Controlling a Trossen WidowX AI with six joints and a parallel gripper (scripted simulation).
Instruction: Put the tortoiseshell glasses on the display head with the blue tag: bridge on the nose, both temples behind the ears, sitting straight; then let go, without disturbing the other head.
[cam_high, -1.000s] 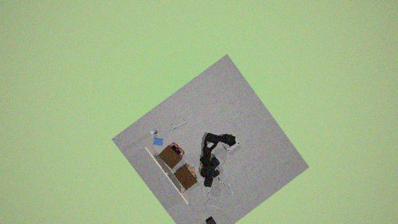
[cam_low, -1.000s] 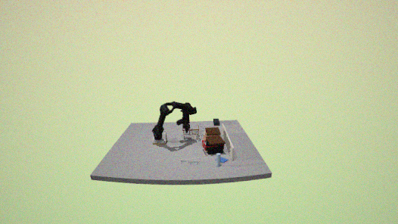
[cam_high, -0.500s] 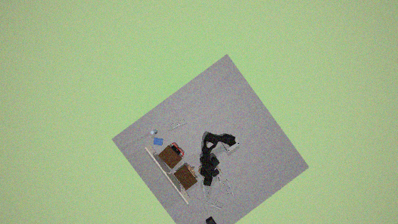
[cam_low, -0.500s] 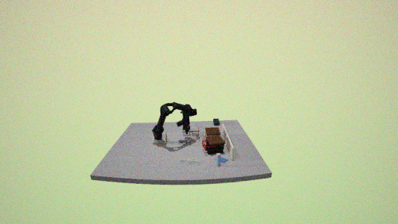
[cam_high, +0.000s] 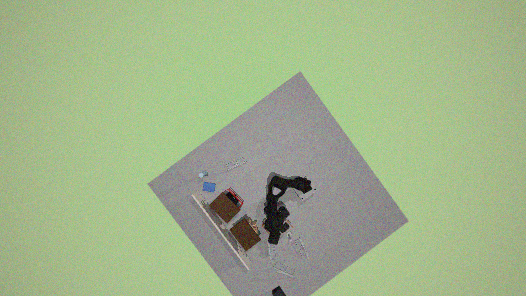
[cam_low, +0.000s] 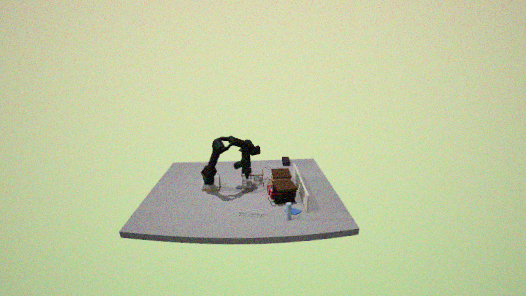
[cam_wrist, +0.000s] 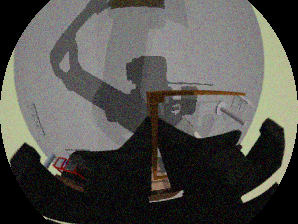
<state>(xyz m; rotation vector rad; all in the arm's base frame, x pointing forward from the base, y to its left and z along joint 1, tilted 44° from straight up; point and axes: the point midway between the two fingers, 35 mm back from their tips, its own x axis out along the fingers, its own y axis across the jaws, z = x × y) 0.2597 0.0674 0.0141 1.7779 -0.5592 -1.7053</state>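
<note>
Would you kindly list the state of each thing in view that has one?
gripper: shut on the tortoiseshell glasses
tortoiseshell glasses: held above the table, not on any head
head nearer the blue cloth: upright, already wearing a red pair
other head: upright

Top view: looks straight down from far above; the grey tabletop (cam_high: 320, 150) appears rotated like a diamond. Exterior view: distant, slightly elevated, facing the tabletop's long edge. Both share the arm (cam_high: 276, 210) and two brown heads (cam_low: 283, 184). Wrist view: close fisheye behind the claw (cam_wrist: 158, 163), apparently facing down at the tabletop.
</note>
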